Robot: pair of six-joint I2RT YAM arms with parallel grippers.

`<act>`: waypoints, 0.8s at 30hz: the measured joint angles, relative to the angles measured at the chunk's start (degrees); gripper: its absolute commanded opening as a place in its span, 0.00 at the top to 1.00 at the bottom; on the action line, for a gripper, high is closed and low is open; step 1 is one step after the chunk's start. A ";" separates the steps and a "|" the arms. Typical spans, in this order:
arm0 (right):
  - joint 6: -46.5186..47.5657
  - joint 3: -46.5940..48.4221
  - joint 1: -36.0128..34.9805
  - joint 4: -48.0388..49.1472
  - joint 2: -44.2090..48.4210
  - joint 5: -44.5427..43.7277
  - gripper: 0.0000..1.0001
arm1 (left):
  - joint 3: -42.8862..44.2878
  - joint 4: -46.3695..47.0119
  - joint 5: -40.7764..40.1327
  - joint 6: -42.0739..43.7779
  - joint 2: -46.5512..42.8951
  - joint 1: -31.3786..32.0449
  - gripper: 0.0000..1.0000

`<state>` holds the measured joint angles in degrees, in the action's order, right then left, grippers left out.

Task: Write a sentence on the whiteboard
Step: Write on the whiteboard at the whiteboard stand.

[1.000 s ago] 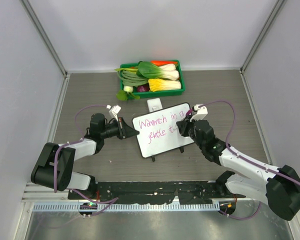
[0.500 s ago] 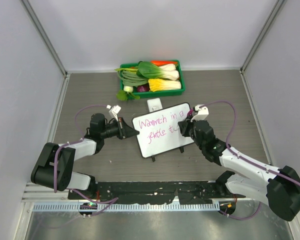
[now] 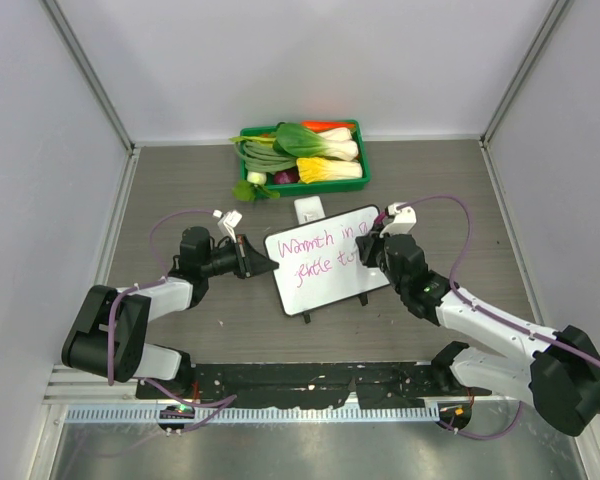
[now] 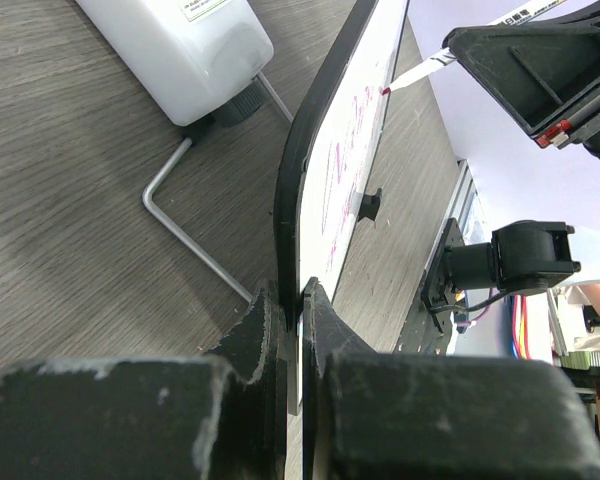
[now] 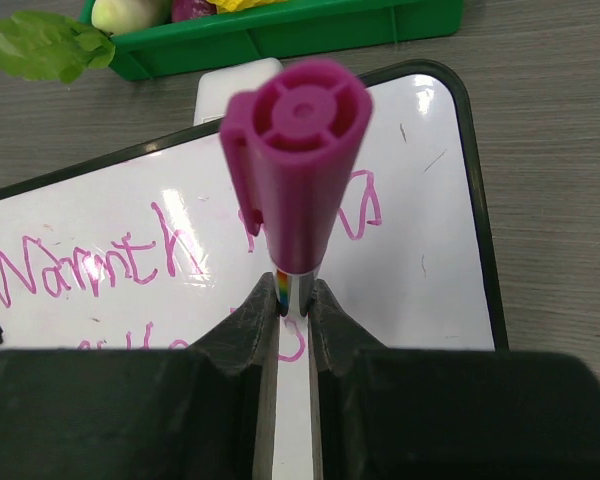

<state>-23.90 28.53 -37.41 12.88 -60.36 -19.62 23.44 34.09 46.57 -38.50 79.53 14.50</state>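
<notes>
Glossy whiteboard [image 5: 420,262], matt wood-grain table [image 3: 432,188]

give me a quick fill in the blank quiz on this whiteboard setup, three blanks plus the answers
1. The right claw grips a magenta marker, while the left claw is shut on the rim of the ____.
2. The pink sentence begins with the word ____.
3. The tray holding vegetables is coloured ____.
Missing words: whiteboard; Warmth; green.
</notes>
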 measured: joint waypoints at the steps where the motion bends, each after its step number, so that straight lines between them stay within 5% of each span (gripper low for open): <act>1: 0.00 0.00 0.02 0.20 -0.04 0.28 0.99 | 0.00 0.00 0.00 0.00 0.00 0.00 1.00; 24: -3.76 -3.45 1.40 1.90 5.73 5.16 0.99 | 0.00 0.13 0.09 0.02 0.00 0.02 1.00</act>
<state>-27.66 25.08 -36.01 14.79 -54.63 -14.46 23.44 34.22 46.65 -38.48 79.53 14.52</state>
